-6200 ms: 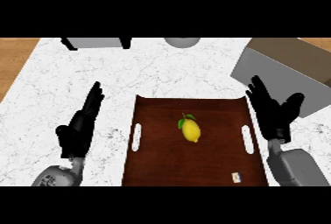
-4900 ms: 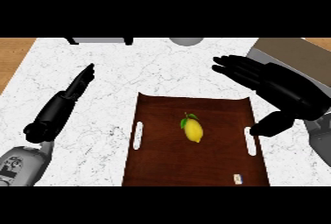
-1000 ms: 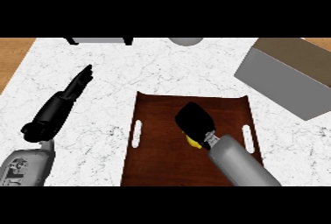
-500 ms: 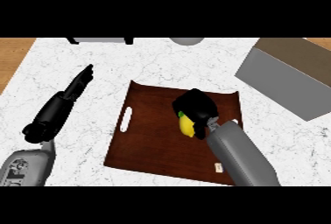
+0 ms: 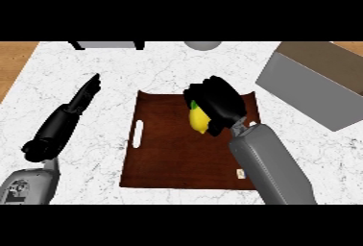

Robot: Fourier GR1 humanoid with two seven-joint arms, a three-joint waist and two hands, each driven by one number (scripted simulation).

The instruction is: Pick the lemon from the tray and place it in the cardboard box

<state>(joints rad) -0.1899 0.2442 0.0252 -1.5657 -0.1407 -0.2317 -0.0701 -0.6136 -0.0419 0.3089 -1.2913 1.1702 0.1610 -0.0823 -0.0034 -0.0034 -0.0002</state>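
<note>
The lemon (image 5: 199,120) was yellow and oval, with a small green leaf at its top end. It stood nearly upright over the upper middle of the tray (image 5: 170,153), and the curled black fingers of the right hand (image 5: 220,101) covered its right side. Whether it touched the tray could not be told. The tray was a dark brown rectangle with a white handle slot on its left side. The cardboard box (image 5: 312,91) stood apart to the tray's upper right, with a grey outer wall and a brown top.
</note>
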